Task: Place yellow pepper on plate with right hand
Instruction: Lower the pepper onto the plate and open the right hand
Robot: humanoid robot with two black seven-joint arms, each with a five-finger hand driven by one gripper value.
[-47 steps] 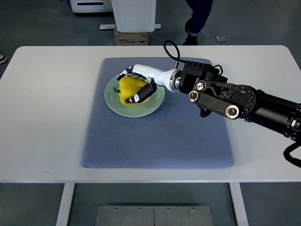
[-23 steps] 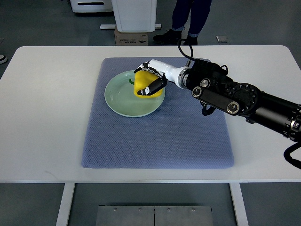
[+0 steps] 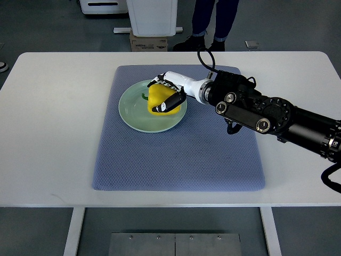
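Top view: the right hand (image 3: 169, 92) reaches in from the right edge of the frame to just above centre, its fingers (image 3: 171, 101) curled around the yellow pepper (image 3: 160, 101) and holding it. The pepper sits over the right half of the pale green plate (image 3: 132, 111), which lies in the upper middle of a blue mat (image 3: 176, 154) on the white table (image 3: 48, 133). Whether the pepper's underside already bears on the plate or hangs just clear of it cannot be told from this angle. The left arm does not show.

The step in hand looks like the set-down itself: the pepper is within the plate's rim but not yet released. The next move probably calls for settling it fully onto the plate, spreading the fingers without tipping or rolling it, then drawing the hand back toward the right edge, clear of the rim.

At the top of the frame a person's legs (image 3: 213, 21) stand beyond the table.
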